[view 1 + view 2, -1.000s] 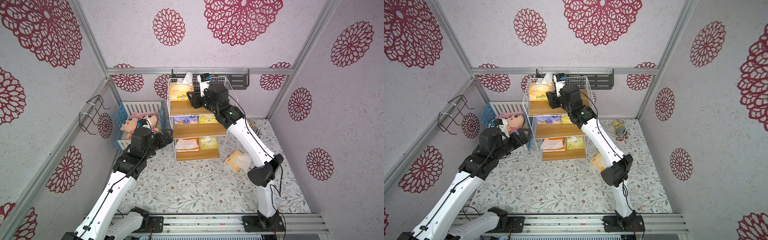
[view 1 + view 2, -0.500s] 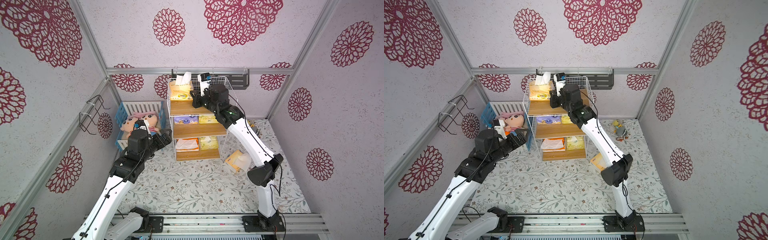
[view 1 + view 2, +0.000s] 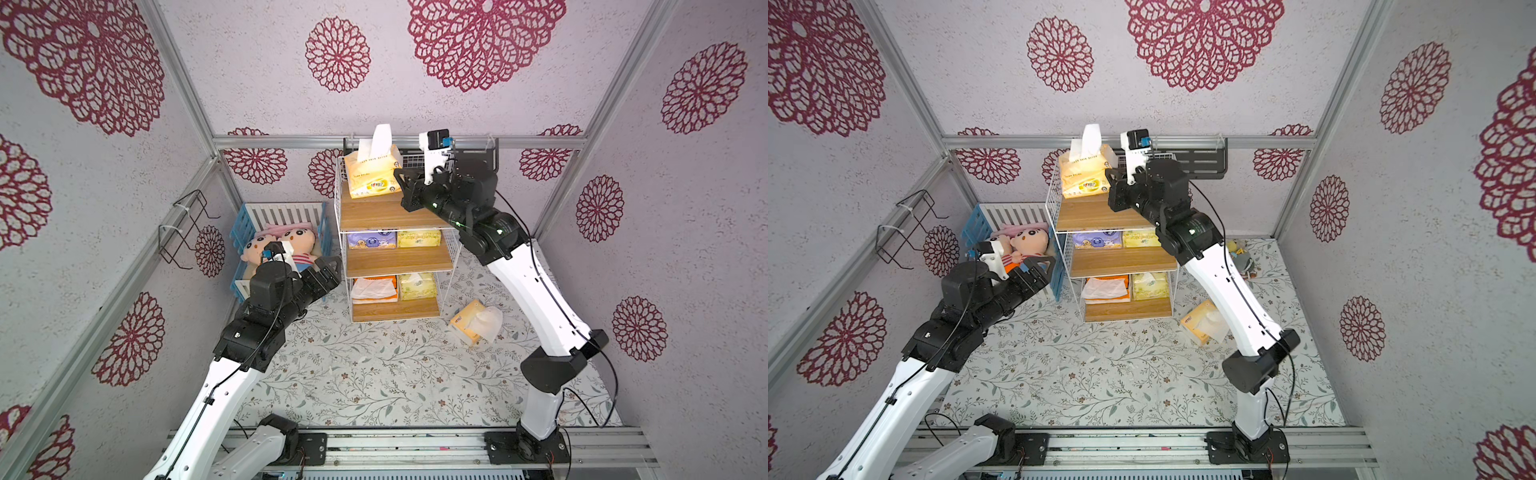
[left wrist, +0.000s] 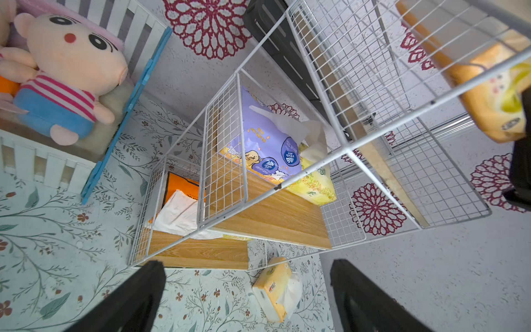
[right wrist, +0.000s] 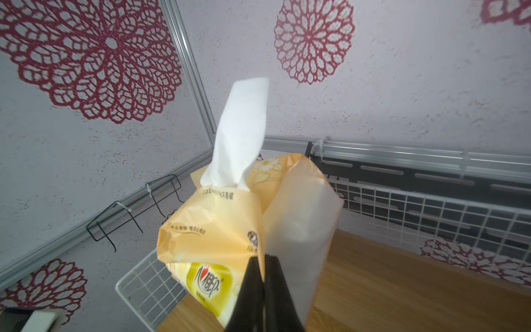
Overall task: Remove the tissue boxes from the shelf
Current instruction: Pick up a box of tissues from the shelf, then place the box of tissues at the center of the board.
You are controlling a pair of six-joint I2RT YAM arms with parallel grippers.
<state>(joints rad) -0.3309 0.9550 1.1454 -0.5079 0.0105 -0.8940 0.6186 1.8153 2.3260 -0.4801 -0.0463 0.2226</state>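
The shelf [image 3: 386, 216] stands at the back wall in both top views. My right gripper [image 3: 401, 183] is shut on the edge of a pale yellow-orange tissue box [image 3: 374, 174] at the top tier; in the right wrist view the fingers [image 5: 253, 276] pinch its wrapper [image 5: 209, 230], white tissue sticking up. Purple [image 3: 371, 240] and yellow-green [image 3: 419, 238] tissue boxes lie on the middle board. On the bottom board lie a bright orange one [image 3: 374, 289] and a yellow-green one [image 3: 417, 286]. My left gripper [image 3: 332, 266] hangs open left of the shelf, holding nothing [image 4: 247, 264].
One pale orange tissue box [image 3: 473, 322] lies on the floral floor right of the shelf. A blue-and-white crib [image 3: 241, 226] with plush dolls [image 3: 291, 243] sits left of it. A black rack [image 3: 478, 151] hangs on the back wall and a wire holder [image 3: 187, 228] on the left wall.
My right gripper has shut on the top tissue box and tipped it up off the board. The left arm has drawn slightly back from the shelf, still open.
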